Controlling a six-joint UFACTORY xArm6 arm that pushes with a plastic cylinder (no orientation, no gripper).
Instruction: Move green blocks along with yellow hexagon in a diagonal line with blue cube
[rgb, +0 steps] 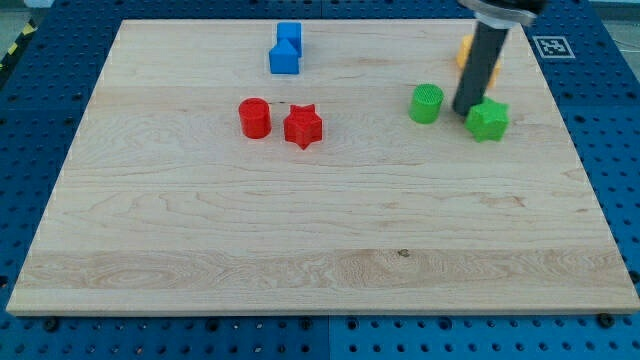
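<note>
A green cylinder (426, 103) and a green star-like block (488, 120) sit on the wooden board (300, 230) at the view's upper right. My tip (464, 111) rests between them, touching or nearly touching the star block's left side. A yellow block (465, 49) lies just above, mostly hidden behind the rod, so its shape cannot be made out. Two blue blocks stand near the view's top centre: a cube at the back and a triangular one in front, touching each other.
A red cylinder (255, 117) and a red star (303, 126) sit side by side left of centre. The board lies on a blue perforated table (610, 120) with a black-and-white marker tag (552, 45) at the view's top right.
</note>
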